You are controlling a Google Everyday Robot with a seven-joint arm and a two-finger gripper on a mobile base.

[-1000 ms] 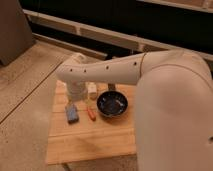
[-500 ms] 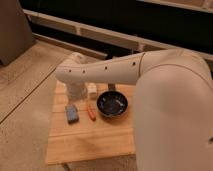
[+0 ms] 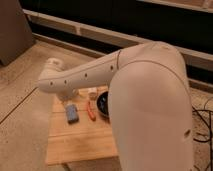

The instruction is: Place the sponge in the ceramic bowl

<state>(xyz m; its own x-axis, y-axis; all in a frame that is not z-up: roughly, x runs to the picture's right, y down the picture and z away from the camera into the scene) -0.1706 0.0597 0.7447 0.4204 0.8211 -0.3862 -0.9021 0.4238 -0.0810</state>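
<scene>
Sponge (image 3: 72, 113): blue-grey block, lying flat on the wooden surface (image 3: 75, 145), just left of the orange stick (image 3: 91, 111).
Ceramic bowl (image 3: 103, 104): dark and glossy, to the right of that stick, partly hidden by the arm (image 3: 85, 77). The part of its inside you can see holds no sponge.
Gripper (image 3: 70, 95): hanging below the wrist, just behind the sponge, jaws apart, holding nothing.
Status: the sponge lies outside the bowl. You still have the grasp, the carry across the stick and the release into the bowl.
</scene>
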